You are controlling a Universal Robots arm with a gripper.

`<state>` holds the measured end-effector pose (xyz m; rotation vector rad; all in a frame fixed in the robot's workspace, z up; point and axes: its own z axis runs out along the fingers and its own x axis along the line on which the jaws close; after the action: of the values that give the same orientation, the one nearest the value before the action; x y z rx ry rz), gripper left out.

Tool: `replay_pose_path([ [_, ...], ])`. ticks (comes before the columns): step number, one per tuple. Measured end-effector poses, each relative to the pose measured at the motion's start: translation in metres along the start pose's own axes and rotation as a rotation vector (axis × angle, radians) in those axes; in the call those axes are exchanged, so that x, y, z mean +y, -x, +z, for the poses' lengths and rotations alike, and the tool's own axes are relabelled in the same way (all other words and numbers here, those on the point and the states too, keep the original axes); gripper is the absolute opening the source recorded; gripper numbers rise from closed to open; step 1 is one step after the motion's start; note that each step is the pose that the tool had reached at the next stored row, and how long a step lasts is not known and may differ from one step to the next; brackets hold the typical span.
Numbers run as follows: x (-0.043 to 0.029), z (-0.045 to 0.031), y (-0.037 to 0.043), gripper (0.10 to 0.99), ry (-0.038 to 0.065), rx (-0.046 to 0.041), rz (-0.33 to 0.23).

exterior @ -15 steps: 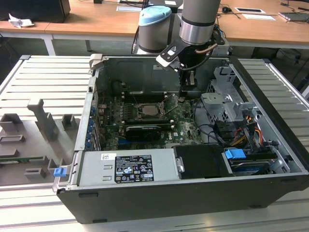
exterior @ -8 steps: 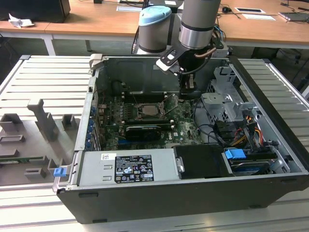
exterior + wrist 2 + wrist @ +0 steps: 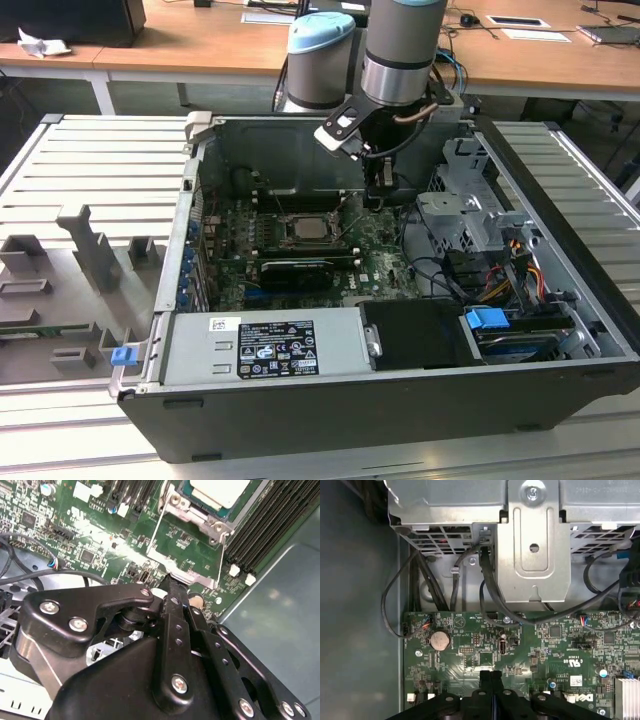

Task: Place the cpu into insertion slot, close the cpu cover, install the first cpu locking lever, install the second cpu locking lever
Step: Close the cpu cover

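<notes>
Black two-fingered tool (image 3: 171, 585), clenched empty, sits near the silver-rimmed square insertion slot (image 3: 176, 502) holding the pale silver-grey cpu (image 3: 220, 490). Any push probably wants slow, square pressure.

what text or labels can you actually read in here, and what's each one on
Label on the power supply, exterior view: rows of print and marks, too small to read.
Green circuit board, both wrist views: white lettering beside the parts, too small to read.
White sticker on that board, first wrist view: print not legible.
Nothing can be quoted with confidence.
</notes>
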<state>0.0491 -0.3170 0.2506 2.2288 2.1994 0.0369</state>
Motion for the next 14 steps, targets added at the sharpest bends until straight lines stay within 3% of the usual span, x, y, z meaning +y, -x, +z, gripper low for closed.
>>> replay_pose_path([
  [14,-0.0145,0.0006,0.0002,0.106,0.0,0.0,0.0],
])
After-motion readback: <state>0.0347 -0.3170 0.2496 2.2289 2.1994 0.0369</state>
